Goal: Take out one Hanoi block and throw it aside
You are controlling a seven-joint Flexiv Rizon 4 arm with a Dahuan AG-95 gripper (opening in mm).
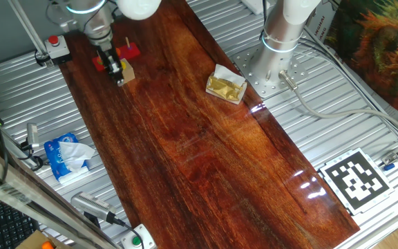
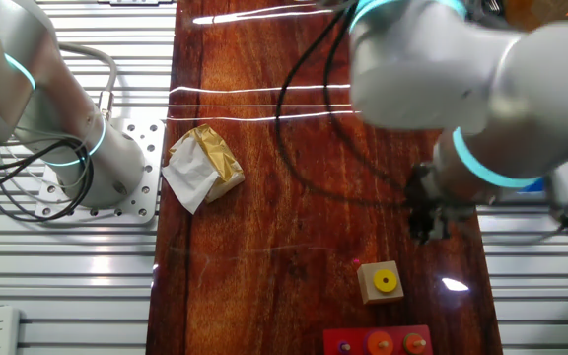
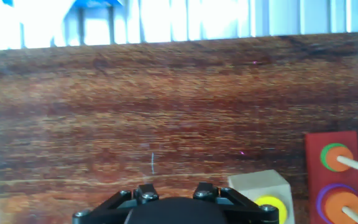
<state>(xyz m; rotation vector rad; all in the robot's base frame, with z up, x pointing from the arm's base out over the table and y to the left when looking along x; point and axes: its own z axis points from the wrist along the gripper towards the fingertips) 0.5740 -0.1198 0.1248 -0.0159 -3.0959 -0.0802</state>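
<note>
The Hanoi block, a small yellow disc with a dark centre hole (image 2: pixel 387 282), lies on top of a tan wooden cube (image 2: pixel 371 290). It also shows at the bottom right of the hand view (image 3: pixel 271 206). The red Hanoi base (image 2: pixel 378 342) with pegs and rings stands just beyond the cube. My gripper (image 2: pixel 426 229) hangs above the table to the right of the cube, apart from it and holding nothing. Its fingers show apart in the hand view, so the jaws are open.
A crumpled gold and white wrapper (image 2: pixel 203 166) lies at the table's edge. A second arm's base (image 1: pixel 282 41) stands at the table's side. A blue tissue pack (image 1: pixel 68 158) and a marker tag (image 1: pixel 354 180) lie on the metal surround.
</note>
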